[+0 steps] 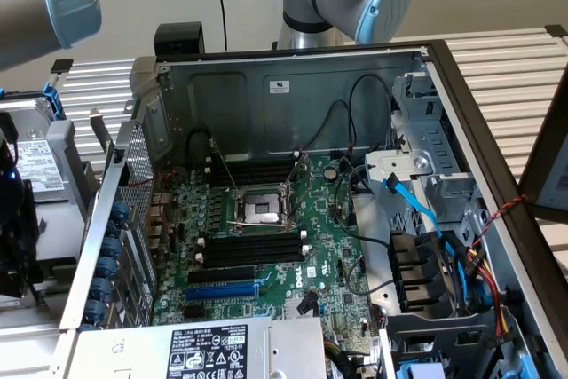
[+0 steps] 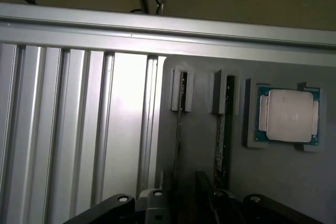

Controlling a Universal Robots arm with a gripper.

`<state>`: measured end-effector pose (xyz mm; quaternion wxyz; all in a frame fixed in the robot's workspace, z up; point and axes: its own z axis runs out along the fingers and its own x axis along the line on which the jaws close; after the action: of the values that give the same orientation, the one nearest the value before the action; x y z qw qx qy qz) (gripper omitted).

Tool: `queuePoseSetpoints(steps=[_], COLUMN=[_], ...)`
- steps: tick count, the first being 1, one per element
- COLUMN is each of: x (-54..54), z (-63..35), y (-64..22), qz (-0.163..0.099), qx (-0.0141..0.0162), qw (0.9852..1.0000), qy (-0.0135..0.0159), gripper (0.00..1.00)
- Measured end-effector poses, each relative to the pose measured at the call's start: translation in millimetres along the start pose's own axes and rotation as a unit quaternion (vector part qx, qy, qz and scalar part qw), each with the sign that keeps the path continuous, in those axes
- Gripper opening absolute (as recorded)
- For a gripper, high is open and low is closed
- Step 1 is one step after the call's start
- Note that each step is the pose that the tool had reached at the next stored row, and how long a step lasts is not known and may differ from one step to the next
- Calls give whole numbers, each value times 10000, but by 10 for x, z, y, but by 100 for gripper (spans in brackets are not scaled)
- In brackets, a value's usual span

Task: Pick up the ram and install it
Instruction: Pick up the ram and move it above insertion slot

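Hovering over: a grey holder tray (image 2: 202,145) that lies on a ribbed aluminium table (image 2: 63,129), as the wrist view has it.
Claw: the gripper (image 2: 189,200) has its jaws only a little apart, with nothing clamped between them.
Ram location: the ram (image 2: 180,129) stands on edge in a slotted bracket of the tray. It runs lengthwise toward the gap between the jaws and looks untouched.
Neighbours, left to right: a second stick (image 2: 224,129) stands parallel just beside the ram, then a processor (image 2: 287,115) sits in its own nest.
Handling: it is judged light, stiff and thin, but brittle and easily twisted. The two flat faces near the middle of its length seem the safest place to pinch. A gentle squeeze should suit it, kept off the contact edge that sits down in the bracket.
Install site: in the exterior view an open computer case (image 1: 266,95) holds the motherboard (image 1: 328,255). Black slots (image 1: 251,250) lie at 6 o'clock from the CPU socket (image 1: 264,210), and a blue slot (image 1: 222,291) lies at 7 o'clock.
Progress: pick-up is not yet made.
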<state>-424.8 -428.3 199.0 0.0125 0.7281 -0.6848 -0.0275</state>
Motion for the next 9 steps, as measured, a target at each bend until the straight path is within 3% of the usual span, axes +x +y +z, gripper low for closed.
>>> queuePoseSetpoints(steps=[3, 4, 9], x=[1, 1, 2], z=[1, 2, 6], y=[0, 0, 0], qz=[31, 52, 80], qx=[0, 1, 2], qw=[10000, 10000, 10000], qy=[-2, -3, -6], gripper=[30, 23, 23])
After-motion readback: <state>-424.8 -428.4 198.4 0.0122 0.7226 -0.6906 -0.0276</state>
